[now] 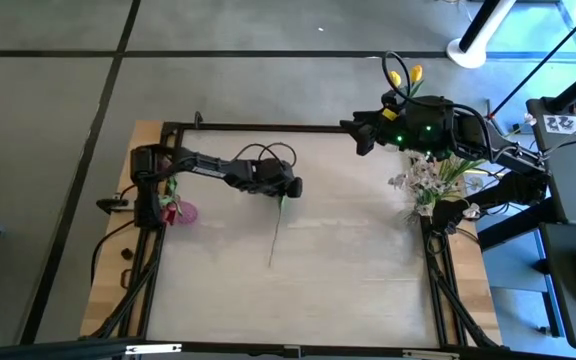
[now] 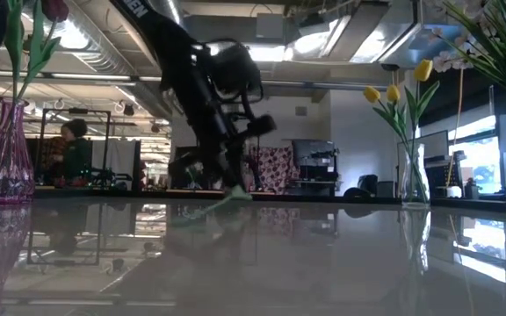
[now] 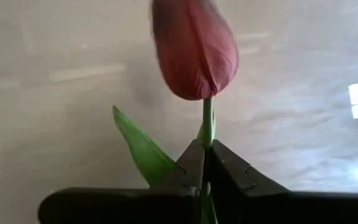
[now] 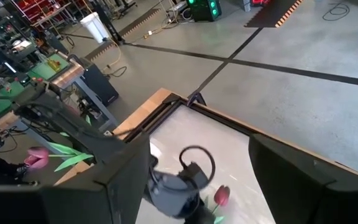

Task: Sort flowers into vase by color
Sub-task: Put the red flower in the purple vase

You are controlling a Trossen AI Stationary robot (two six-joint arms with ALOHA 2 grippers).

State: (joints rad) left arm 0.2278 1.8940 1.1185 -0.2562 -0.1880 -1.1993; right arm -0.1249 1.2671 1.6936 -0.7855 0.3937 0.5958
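One dark red tulip (image 3: 194,46) sits just past the left gripper (image 3: 207,165), fingers pinching its stem; lift slowly, straight up; right gripper (image 1: 360,135) waits, spread wide.

dark red tulips (image 1: 172,207): 2, one in pink vase (image 2: 4,151), one at frame centre | yellow tulips (image 2: 397,93): 3, right | white blossom sprays (image 1: 423,182): 1 bunch | vases: 3 | arms: 2
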